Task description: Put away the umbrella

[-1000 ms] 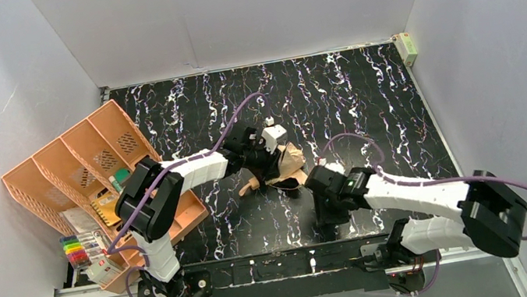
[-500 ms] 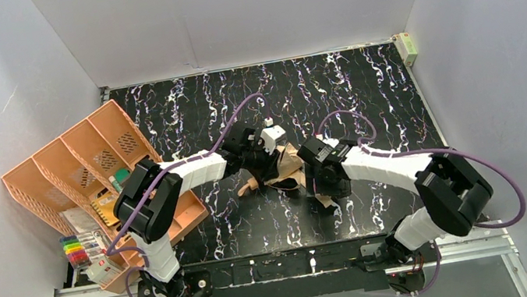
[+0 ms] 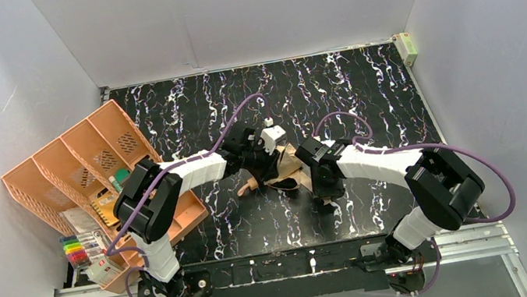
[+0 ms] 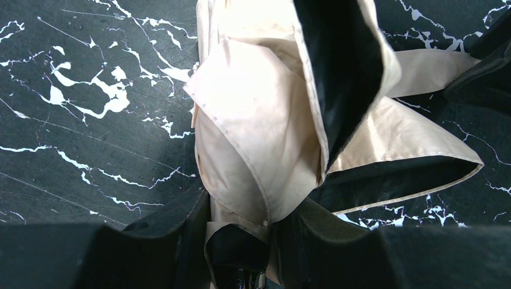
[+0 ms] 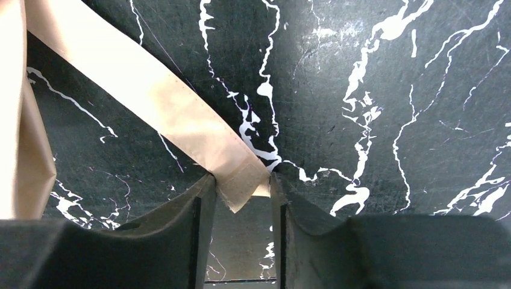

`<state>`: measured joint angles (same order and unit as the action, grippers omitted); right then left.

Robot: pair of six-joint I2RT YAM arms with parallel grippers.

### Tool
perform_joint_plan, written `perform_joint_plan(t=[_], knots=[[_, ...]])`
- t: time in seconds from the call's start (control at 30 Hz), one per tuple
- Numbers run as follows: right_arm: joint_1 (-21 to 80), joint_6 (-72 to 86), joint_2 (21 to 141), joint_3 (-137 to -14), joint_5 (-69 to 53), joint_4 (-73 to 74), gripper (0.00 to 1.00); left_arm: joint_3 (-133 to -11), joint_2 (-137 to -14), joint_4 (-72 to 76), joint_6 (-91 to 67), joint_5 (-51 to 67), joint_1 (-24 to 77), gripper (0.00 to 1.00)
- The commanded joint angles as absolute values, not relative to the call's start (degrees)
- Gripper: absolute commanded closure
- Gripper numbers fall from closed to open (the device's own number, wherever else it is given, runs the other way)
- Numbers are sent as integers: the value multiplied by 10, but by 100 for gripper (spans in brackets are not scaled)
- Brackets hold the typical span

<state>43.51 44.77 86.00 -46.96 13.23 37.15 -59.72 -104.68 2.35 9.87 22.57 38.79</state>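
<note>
Black marbled table point(image 3: 361, 86) with a folded tan umbrella point(image 4: 259, 132) midway between its side edges, likely light, soft and slippery, best held by its bunched folds, where the left pincer point(image 4: 241, 241) clamps, or its strap point(image 5: 150, 108), whose tip the right pincer point(image 5: 241, 198) straddles, grip unclear.

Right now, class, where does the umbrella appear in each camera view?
Top external: the umbrella lies mid-table.
Left wrist: the umbrella fills the centre.
Right wrist: only its strap, from top left to bottom centre, plus canopy at the left edge.
Shared landmark: the black marbled table.
</note>
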Motion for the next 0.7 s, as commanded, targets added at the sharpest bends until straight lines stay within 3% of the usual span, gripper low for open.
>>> perform_joint_plan(t=[0.0,0.2,0.33,0.67], knots=[[433,446,893,-440,142,372,59,-581,-1054,-64,116,178,381,100],[428,438,914,-421,145,349,77,-581,-1057,-66,116,179,380,100],[422,424,921,-419,151,338,100,-578,-1058,-68,118,180,381,100],[430,398,860,-434,125,351,100,-579,-1042,-44,86,166,376,100]])
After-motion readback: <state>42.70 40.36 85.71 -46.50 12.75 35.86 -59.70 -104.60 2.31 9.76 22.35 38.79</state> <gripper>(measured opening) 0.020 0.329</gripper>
